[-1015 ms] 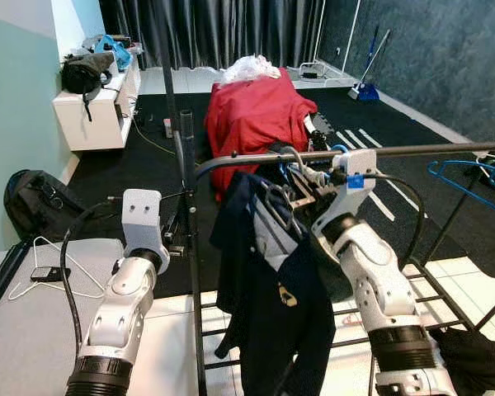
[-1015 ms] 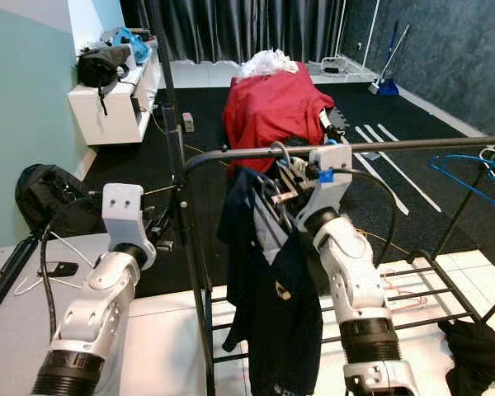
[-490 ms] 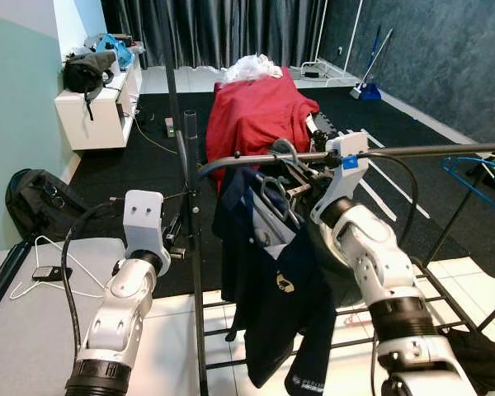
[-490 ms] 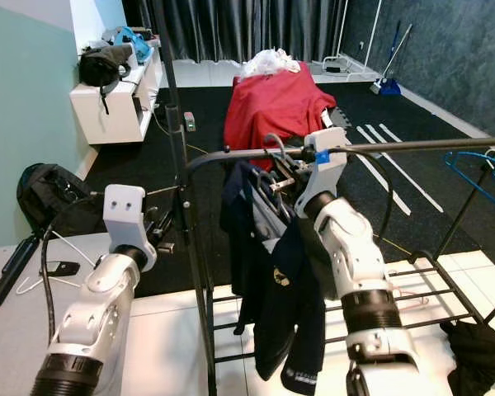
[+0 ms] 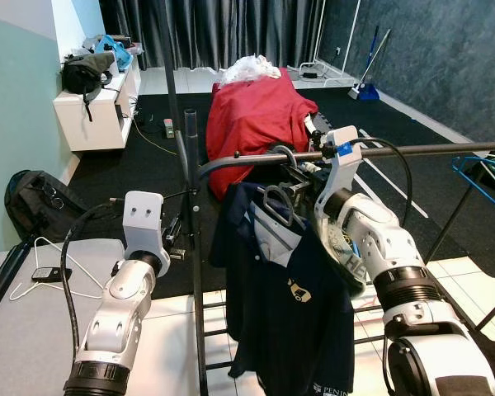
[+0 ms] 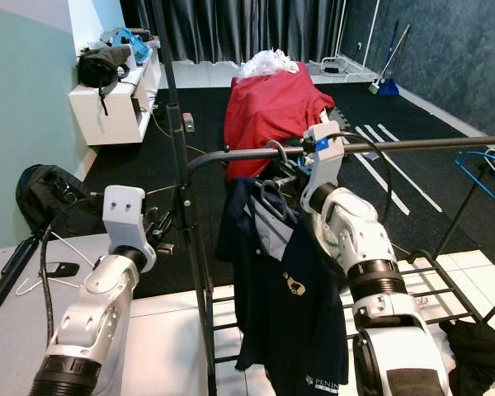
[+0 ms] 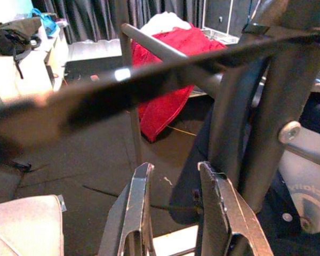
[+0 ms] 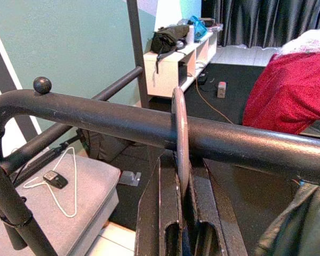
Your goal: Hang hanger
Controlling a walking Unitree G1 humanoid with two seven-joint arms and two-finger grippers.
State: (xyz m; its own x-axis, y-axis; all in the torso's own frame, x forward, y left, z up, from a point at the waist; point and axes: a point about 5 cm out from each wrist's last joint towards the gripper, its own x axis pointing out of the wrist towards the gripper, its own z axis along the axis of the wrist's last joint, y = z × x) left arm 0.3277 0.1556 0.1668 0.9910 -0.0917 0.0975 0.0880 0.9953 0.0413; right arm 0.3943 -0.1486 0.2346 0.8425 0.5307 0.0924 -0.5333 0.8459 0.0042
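Reaching up from about 5 o'clock, the right arm is bent at the elbow with its wrist raised right to the rack's rail, so the right hand sits just under the bar. Its two black fingers are nearly together, pinched on the neck of the hanger, whose hook loops up and over the rail straight above the fingers. So the hanger is on the bar, near its bent left-hand end, with the hand touching it from below.

The hook stands roughly upright, crossing the rail at a right angle. The hanger's shoulders run across the rail, from back left to front right, tilted a bit, and the navy polo shirt on it hangs straight down toward 6 o'clock in front of the right forearm.

The left arm is raised at about 7 o'clock, forearm pointing up at the rack's upright post. The left hand has its fingers parted with a clear gap, nothing between them, close beside the rack frame.
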